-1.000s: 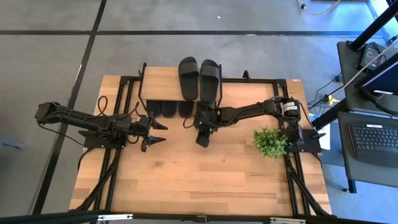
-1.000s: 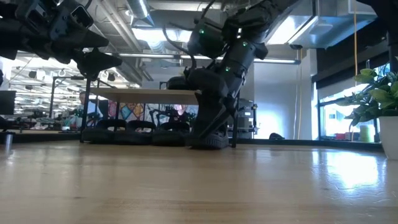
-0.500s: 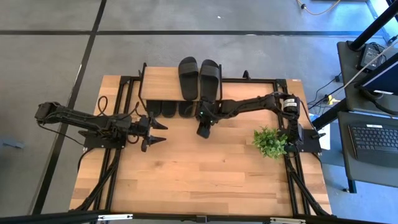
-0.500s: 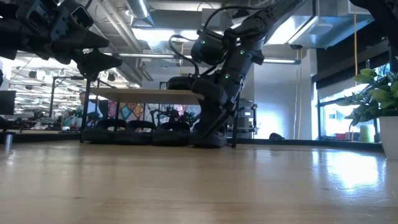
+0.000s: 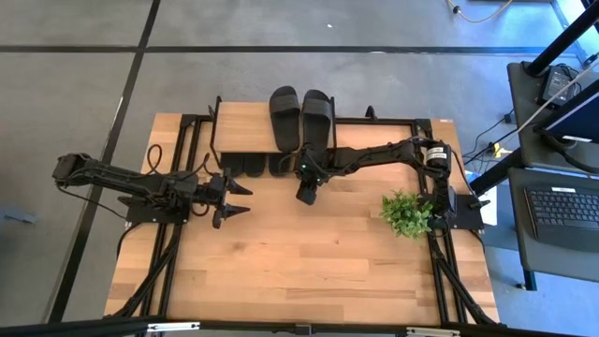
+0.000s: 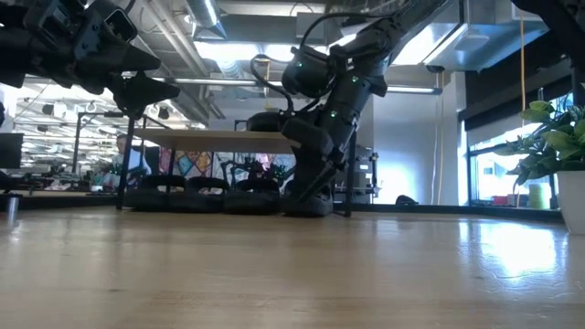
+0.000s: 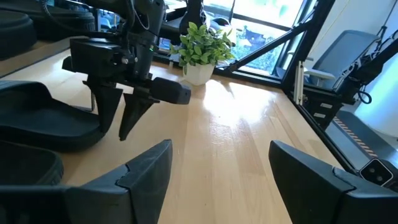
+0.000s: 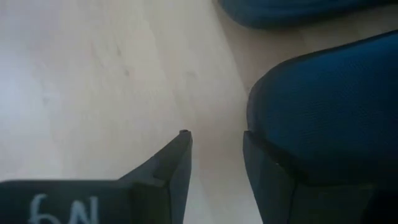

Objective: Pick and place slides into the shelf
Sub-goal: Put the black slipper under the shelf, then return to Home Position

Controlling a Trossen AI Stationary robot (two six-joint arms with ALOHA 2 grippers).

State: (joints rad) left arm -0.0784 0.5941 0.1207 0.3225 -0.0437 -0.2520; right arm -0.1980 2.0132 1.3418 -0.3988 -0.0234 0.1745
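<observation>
**Workshop floor, side desk and bright windows around the wooden surface**

A light wooden plank surface (image 5: 281, 253) sits on a grey concrete floor (image 5: 84, 103) crossed by dark lines. To the right stands a dark side desk (image 5: 552, 215) with a keyboard (image 5: 562, 208) on it, and cables trail over the floor nearby. A small green potted plant (image 5: 406, 213) stands at the right of the surface. Seen level across the surface, the room behind is open and industrial: exposed ducts and strip lights (image 6: 219, 41) on the ceiling, a white wall (image 6: 411, 146) far off, and a large bright window (image 6: 507, 155) at right, throwing glare on the wood
</observation>
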